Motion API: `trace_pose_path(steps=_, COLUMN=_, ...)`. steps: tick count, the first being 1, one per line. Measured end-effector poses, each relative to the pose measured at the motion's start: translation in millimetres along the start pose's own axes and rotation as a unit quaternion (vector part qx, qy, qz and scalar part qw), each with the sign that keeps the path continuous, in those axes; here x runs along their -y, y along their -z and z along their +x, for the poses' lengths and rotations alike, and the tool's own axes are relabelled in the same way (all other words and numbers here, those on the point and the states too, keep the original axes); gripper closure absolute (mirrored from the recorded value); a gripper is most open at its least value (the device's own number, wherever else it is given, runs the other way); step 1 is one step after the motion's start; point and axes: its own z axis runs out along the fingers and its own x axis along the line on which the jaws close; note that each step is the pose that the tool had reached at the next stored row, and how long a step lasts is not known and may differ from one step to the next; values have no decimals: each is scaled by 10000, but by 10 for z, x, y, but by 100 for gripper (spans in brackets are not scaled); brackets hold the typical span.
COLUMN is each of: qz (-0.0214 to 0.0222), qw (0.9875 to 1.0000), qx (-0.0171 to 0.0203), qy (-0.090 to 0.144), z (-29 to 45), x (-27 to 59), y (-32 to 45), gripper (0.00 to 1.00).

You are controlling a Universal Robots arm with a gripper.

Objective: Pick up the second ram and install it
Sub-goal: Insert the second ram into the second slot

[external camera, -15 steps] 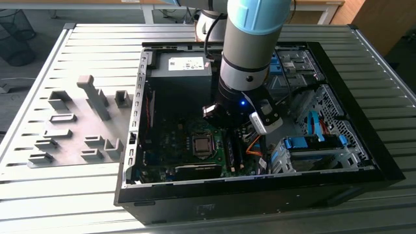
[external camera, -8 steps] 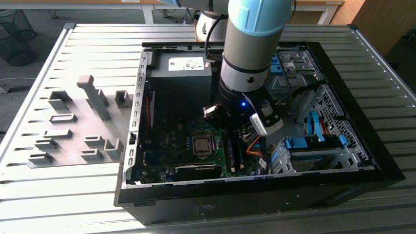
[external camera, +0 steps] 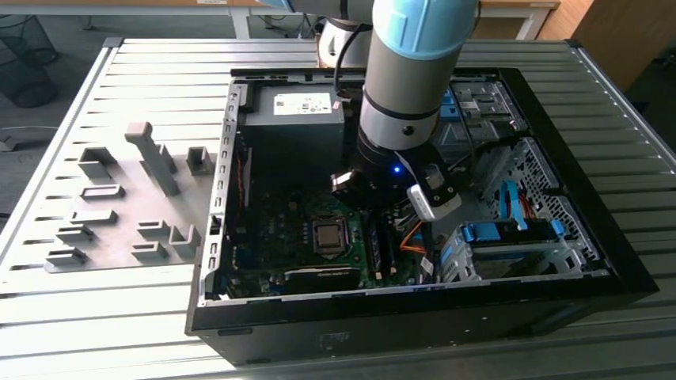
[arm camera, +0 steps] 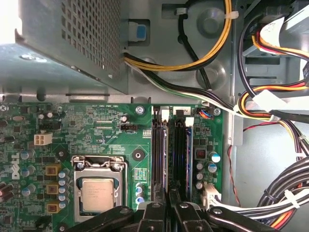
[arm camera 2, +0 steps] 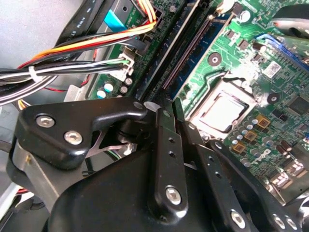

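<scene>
The second ram (arm camera: 189, 154) stands on edge in the memory slot farther from the processor. Its blue board edge and dark chips run along the slot. My gripper (arm camera: 169, 194) hangs inside the open computer case (external camera: 217, 237), low over the two memory slots. Its fingertips are drawn together, and I see nothing between them. In the second wrist view the gripper (arm camera 2: 173, 107) sits just short of the long dark slot strip (arm camera 2: 164, 53). The slot beside the processor (arm camera: 159, 154) holds a ram too. In the exterior view the gripper (external camera: 368, 202) hides the slots' far end. I cannot tell whether it touches the ram.
The processor socket (arm camera: 99, 191) lies beside the slots. The power supply box (arm camera: 63, 43) and cable bundles (arm camera: 270, 111) crowd the other sides. Blue drive bays (external camera: 507, 233) fill the case at the exterior view's right. Grey holder blocks (external camera: 127, 198) stand on the slatted table outside.
</scene>
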Motion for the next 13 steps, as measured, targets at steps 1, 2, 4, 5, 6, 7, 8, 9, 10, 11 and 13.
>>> trace_pose_path(steps=1, qz=1, qw=10000, qx=0, qy=0, z=0, x=0, y=-2, gripper=86)
trace_pose_path(steps=2, qz=2, qw=10000, qx=0, qy=0, z=0, x=0, y=-4, gripper=86)
trace_pose_path(steps=4, qz=2, qw=10000, qx=-1, qy=0, z=0, x=0, y=-5, gripper=86)
trace_pose_path(steps=5, qz=2, qw=10000, qx=0, qy=0, z=0, x=0, y=-6, gripper=86)
trace_pose_path(steps=6, qz=1, qw=10000, qx=0, qy=0, z=0, x=0, y=-6, gripper=86)
trace_pose_path(steps=7, qz=1, qw=10000, qx=0, qy=0, z=0, x=0, y=-7, gripper=86)
trace_pose_path(steps=8, qz=2, qw=10000, qx=0, qy=0, z=0, x=0, y=-7, gripper=86)
trace_pose_path(steps=9, qz=2, qw=10000, qx=0, qy=0, z=0, x=0, y=-7, gripper=86)
trace_pose_path(steps=10, qz=2, qw=10000, qx=0, qy=0, z=0, x=0, y=-7, gripper=86)
trace_pose_path(steps=11, qz=6, qw=10000, qx=0, qy=0, z=0, x=1, y=-5, gripper=85)
trace_pose_path(steps=13, qz=2, qw=10000, qx=0, qy=0, z=0, x=0, y=-7, gripper=79)
